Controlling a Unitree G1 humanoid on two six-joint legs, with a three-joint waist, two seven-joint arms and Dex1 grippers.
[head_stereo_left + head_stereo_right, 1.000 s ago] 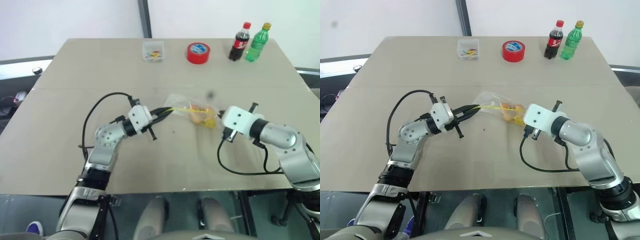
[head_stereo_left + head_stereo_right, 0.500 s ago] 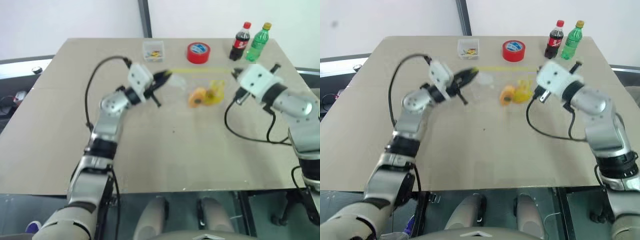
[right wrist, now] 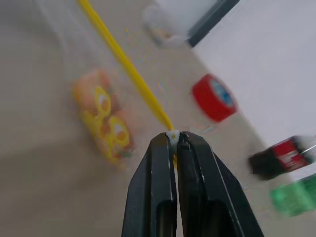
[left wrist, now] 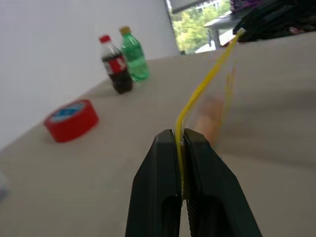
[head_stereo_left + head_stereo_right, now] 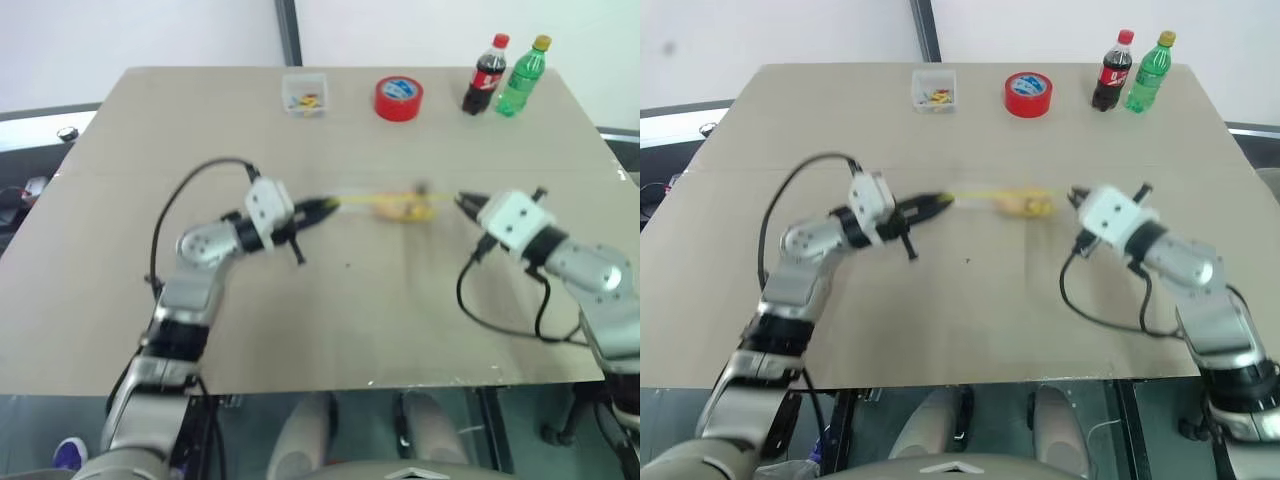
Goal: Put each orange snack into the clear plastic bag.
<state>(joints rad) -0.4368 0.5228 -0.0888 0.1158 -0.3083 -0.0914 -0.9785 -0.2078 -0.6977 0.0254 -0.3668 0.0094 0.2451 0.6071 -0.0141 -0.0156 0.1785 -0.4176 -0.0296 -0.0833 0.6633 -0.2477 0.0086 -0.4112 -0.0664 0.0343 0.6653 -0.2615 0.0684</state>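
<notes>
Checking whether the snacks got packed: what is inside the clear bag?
Through the bag, orange snacks and yellow bits show inside. Blur hides how many. Both grippers, left and right, pinch its yellow strip.

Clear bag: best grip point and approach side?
Grip the clear plastic bag by the ends of its yellow strip, one gripper from each side, level. The strip is the one stiff edge; the left gripper and right gripper each pinch an end, snacks hanging below.
</notes>
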